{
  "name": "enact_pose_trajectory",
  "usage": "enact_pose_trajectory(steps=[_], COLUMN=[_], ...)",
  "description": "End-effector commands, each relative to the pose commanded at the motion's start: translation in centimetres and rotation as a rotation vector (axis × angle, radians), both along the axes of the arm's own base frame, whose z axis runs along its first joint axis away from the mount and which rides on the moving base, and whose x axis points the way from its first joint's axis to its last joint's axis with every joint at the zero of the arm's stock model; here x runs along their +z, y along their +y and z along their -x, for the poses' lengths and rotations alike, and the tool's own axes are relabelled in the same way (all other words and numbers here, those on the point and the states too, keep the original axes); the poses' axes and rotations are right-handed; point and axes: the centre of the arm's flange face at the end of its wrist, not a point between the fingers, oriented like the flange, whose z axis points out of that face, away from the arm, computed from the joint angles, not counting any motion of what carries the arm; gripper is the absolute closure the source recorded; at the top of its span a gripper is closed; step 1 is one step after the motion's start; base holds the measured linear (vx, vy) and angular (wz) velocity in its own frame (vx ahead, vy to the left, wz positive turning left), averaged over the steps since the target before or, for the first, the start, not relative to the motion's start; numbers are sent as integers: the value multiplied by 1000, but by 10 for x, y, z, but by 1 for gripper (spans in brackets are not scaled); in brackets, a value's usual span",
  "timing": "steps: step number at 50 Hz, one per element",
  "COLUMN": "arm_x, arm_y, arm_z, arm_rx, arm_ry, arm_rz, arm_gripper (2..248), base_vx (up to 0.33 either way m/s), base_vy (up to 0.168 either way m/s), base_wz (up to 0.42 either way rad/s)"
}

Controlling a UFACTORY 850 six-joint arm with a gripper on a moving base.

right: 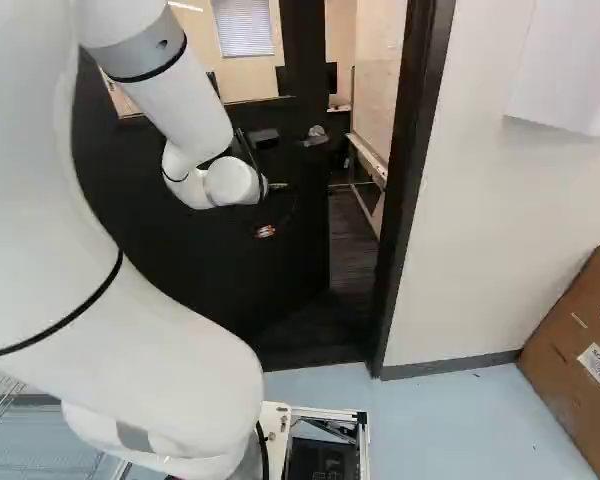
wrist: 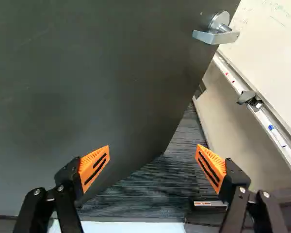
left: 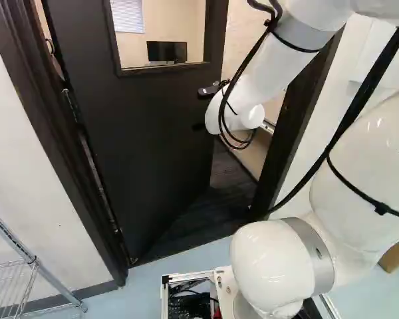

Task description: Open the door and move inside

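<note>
**Black door, standing ajar; entry pending**

Left base view. One black door (left: 153, 126), windowed, hinged at the left of this view and angled inward, away from the base. Beyond its free edge, one strip of dark flooring (left: 231, 193), bounded by the dark frame (left: 294, 113). One white arm (left: 253, 73), reaching across that gap. One wire rack (left: 36, 266), beside the near wall.

Right base view. Same door, its free edge apart from the frame. Base on the pale blue floor (right: 430, 410), short of the threshold. One cardboard box (right: 565, 345), near the wall at the right of this view.

Wrist view. Jaws apart, nothing clamped; orange pads (wrist: 93, 167) bare. One metal lever handle (wrist: 216, 35), ahead of the jaws and ungripped. One whiteboard (wrist: 271, 29), past the door's edge.

Step, as judged: latch cleared, opening part done, entry to come. Next: push the panel wider with the jaws unclamped, near its free edge, then drive forward, keeping the arm off the frame.
</note>
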Motion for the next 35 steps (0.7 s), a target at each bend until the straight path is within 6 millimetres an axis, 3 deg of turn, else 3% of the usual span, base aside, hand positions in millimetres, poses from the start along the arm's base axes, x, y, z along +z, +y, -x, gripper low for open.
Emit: enact_pose_trajectory(steps=[35], arm_x=[0], arm_y=[0], arm_z=[0], arm_rx=[0], arm_ry=[0], arm_rz=[0], arm_gripper=[3], base_vx=[86], base_vy=[60], base_wz=[-14])
